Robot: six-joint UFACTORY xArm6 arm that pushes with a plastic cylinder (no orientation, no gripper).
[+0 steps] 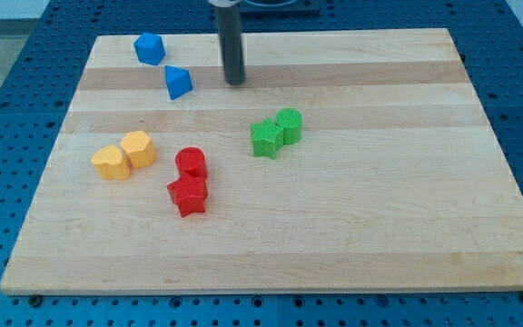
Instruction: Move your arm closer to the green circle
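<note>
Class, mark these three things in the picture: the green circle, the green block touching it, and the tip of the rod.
green circle (pixel 289 124), camera view, on its top face.
green star-like block (pixel 266 138), camera view, on its top face.
my tip (pixel 235 82), camera view, at the rod's very lower end, up-left of the green circle.

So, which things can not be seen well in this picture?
- The rod above my tip: cut off by the view's top edge.
- Contact between the green circle and the green block: too close to tell.
- Exact shape of the two yellow blocks: too small to tell.
</note>
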